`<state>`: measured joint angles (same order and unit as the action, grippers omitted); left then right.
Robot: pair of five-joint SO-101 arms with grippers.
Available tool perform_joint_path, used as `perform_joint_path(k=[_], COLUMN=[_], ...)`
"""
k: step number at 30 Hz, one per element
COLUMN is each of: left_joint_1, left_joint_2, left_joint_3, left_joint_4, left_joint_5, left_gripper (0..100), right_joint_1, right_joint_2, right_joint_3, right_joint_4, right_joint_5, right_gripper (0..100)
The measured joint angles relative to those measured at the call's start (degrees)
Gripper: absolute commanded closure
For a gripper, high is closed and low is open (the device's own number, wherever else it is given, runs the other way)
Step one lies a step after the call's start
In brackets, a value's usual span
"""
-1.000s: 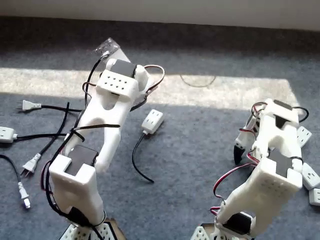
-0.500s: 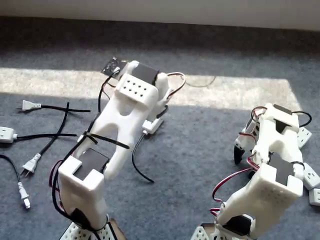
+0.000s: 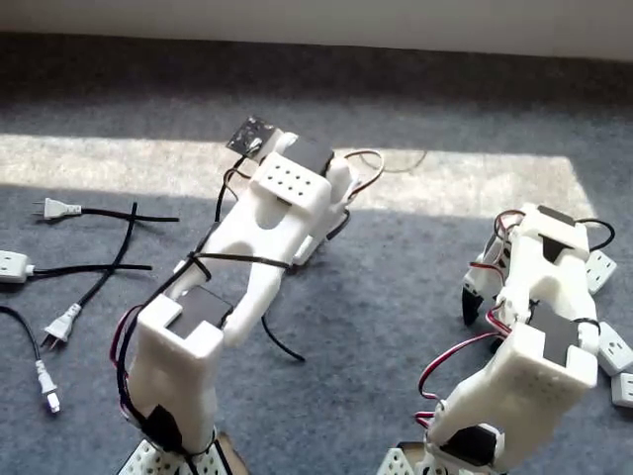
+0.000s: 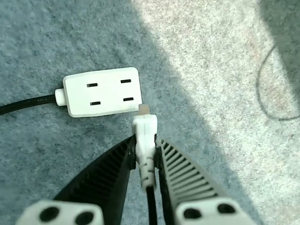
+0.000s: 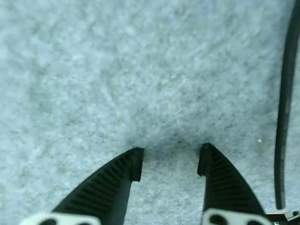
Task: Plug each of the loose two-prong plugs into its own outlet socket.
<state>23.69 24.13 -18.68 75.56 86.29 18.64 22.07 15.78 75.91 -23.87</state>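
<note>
In the left wrist view my left gripper (image 4: 144, 143) is shut on a white two-prong plug (image 4: 145, 133) with a black cord. Its prongs point at the near corner of a white outlet socket (image 4: 101, 91) lying face up on the carpet, beside the slots rather than in them. From above, the left arm (image 3: 267, 218) covers that socket. Loose plugs (image 3: 59, 209) (image 3: 61, 327) (image 3: 46, 388) lie at the far left beside another socket (image 3: 12, 265). My right gripper (image 5: 169, 161) is open just above bare carpet, and its dark fingers (image 3: 473, 302) sit low in the right wrist view.
White sockets (image 3: 601, 269) (image 3: 615, 346) lie beside the right arm at the right edge. A black cord (image 5: 283, 108) runs along the carpet near the right gripper. Black cords (image 3: 119, 247) cross the left side. A sunlit strip (image 3: 475, 183) spans the carpet behind the arms.
The left arm has swung to the right, from beside the middle socket to over it, hiding it from above. The right arm has hardly moved.
</note>
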Motion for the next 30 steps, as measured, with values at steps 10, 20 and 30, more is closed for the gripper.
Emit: perform_joint_path(k=[10, 20, 30], left_joint_1=[-3.96, -5.54, -5.71], left_joint_2=[5.54, -2.46, -3.6], left_joint_3=[-1.93, -1.93, 1.14], left_joint_4=[-0.35, 3.96, 3.78], left_joint_5=[-0.09, -0.09, -0.09], left_gripper=[99, 99, 99], right_joint_1=[0.0, 0.0, 0.0], right_joint_2=[0.0, 0.0, 0.0], right_joint_3=[0.0, 0.0, 0.0], right_joint_4=[0.0, 0.0, 0.0], right_joint_5=[0.0, 0.0, 0.0], right_gripper=[80.0, 80.0, 80.0])
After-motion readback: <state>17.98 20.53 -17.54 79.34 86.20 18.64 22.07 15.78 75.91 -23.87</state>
